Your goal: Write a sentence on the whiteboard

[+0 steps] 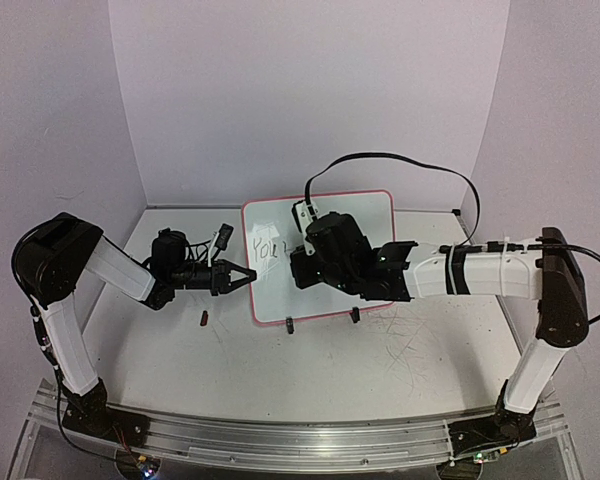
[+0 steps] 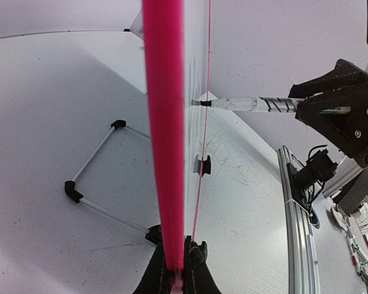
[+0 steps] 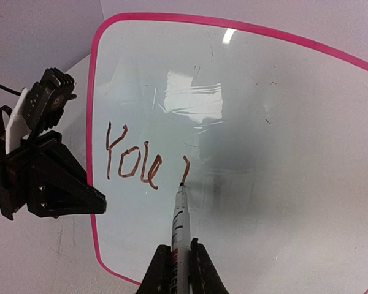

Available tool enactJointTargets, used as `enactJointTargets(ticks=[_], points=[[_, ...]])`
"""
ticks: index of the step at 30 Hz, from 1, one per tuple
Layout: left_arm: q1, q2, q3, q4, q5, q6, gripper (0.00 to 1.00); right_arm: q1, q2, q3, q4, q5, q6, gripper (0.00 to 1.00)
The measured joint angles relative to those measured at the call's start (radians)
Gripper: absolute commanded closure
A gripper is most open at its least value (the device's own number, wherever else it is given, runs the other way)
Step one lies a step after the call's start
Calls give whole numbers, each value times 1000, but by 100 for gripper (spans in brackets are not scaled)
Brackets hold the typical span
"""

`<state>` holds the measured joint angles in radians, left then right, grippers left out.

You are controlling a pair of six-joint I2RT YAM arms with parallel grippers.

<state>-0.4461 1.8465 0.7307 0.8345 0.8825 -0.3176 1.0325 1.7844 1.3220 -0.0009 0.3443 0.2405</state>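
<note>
The whiteboard [image 1: 365, 215], white with a pink rim, stands tilted on the table. My left gripper [image 1: 248, 277] is shut on its left edge, and the pink rim [image 2: 165, 153] runs up from between the jaws of that gripper [image 2: 179, 269]. My right gripper [image 3: 178, 263] is shut on a white marker [image 3: 180, 214]. The marker's tip [image 3: 183, 182] touches the board at the foot of a short stroke. The sentence [image 3: 135, 162] is reddish-brown handwriting reading roughly "YOU", followed by that stroke. From the left wrist the marker [image 2: 251, 104] meets the board side-on.
The board rests on a wire stand [image 2: 92, 177] and two black clip feet [image 1: 290, 323]. A small dark object [image 1: 204, 319] lies on the table left of the board. A black cable [image 1: 400, 160] loops above my right arm. An aluminium rail [image 1: 280, 435] runs along the near edge.
</note>
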Motion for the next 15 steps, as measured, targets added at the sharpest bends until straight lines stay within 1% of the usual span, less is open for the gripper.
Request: enactJointTargets(ticks=[15], points=[[0, -1, 0, -6, 0, 4, 100, 0, 1, 0, -24, -12, 11, 100]])
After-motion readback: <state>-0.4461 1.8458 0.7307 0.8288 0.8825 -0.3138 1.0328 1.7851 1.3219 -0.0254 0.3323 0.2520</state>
